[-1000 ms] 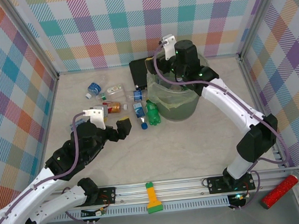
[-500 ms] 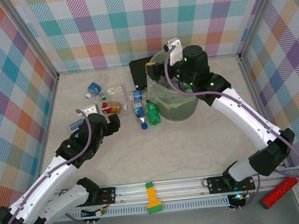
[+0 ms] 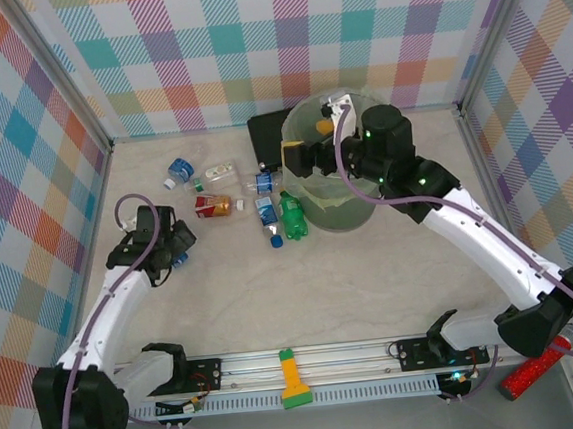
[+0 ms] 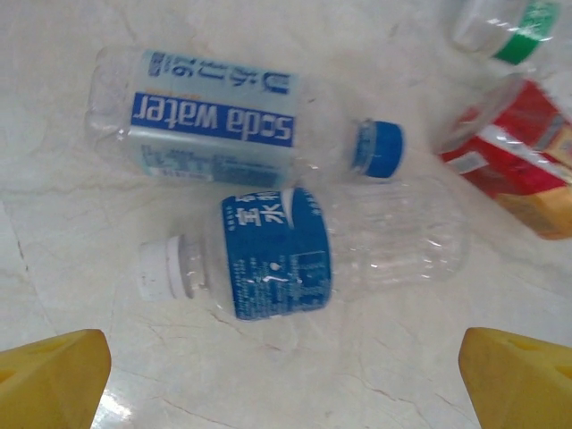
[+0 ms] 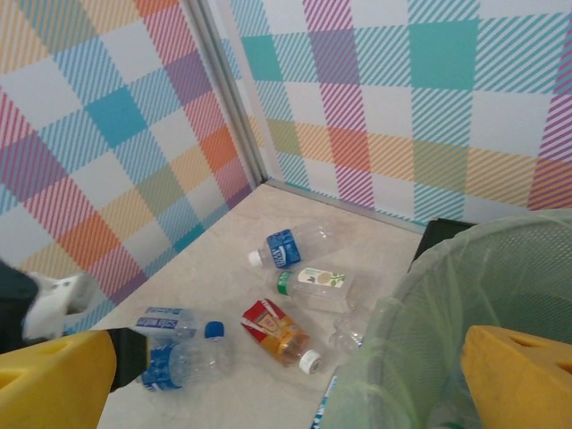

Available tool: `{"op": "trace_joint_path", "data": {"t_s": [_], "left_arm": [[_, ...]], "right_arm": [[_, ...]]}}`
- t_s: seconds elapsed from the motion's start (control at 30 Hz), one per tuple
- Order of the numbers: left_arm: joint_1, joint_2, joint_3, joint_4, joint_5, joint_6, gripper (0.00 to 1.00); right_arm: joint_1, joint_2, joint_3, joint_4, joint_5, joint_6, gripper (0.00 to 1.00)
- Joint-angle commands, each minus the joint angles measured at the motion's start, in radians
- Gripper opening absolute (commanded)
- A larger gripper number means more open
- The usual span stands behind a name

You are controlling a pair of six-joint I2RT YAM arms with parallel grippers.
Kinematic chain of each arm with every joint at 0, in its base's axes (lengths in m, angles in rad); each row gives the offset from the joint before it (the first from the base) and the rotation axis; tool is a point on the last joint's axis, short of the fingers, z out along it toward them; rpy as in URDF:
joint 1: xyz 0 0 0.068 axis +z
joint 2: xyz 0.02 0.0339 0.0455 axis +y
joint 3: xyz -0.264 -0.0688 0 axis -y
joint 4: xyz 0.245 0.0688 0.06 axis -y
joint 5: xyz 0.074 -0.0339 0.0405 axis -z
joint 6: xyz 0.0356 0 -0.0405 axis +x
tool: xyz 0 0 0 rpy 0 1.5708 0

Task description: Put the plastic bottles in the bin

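Two end effectors, both with jaws spread wide and holding nothing.

1. Left end effector (image 3: 161,248): poised over the left part of the bench (image 3: 274,296), pointing down. In the left wrist view its yellow fingertips (image 4: 49,380) sit at the lower corners, clear of the bottles below.
2. Soda water bottle (image 4: 214,121): clear, blue cap, lying on its side on the bench beneath the left end effector.
3. Blue-labelled bottle (image 4: 304,255): clear, white cap, lying just beside the soda water bottle and roughly parallel, cap pointing the opposite way. Whether the two touch, I cannot tell.
4. Red-labelled bottle (image 4: 509,152): on its side, near the soda water bottle's cap end.
5. Green-capped clear bottle (image 5: 317,284): lying farther back on the bench, beside another blue-labelled, white-capped bottle (image 5: 286,248).
6. Green bottle (image 3: 293,217): on the bench just beside the bin's left wall.
7. Bin (image 3: 352,214): round, translucent grey-green, lined with a thin bag, upright at the back of the bench, right of the scattered bottles.
8. Right end effector (image 3: 300,157): held above the bin's left rim, facing the bottles.
9. Black flat object (image 3: 264,131): just behind the bin's left side.
10. Red glittery cylinder (image 3: 534,368): off the bench at the near right corner.
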Motion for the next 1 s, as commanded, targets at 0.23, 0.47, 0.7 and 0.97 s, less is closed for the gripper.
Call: {"op": "trace_joint_path", "data": {"t_s": [0.23,0.47,0.7,0.97], "left_arm": [[0.117,0.148,0.002,0.173,0.048,-0.032,0.99],[0.122,0.254,0.028,0.232,0.071,0.006,1.0],[0.12,0.245,-0.049,0.276,0.221,-0.021,1.0],[0.075,0.118,-0.123,0.262,0.344,-0.058,1.0]], "right_arm": [[0.015,-0.075,-0.048,0.008,-0.036,0.03,0.99],[0.018,-0.097,-0.074,0.007,-0.026,0.027,0.99],[0.018,-0.102,-0.085,0.014,-0.02,0.024,0.99],[0.019,-0.077,-0.087,0.038,-0.029,0.045,0.99]]}}
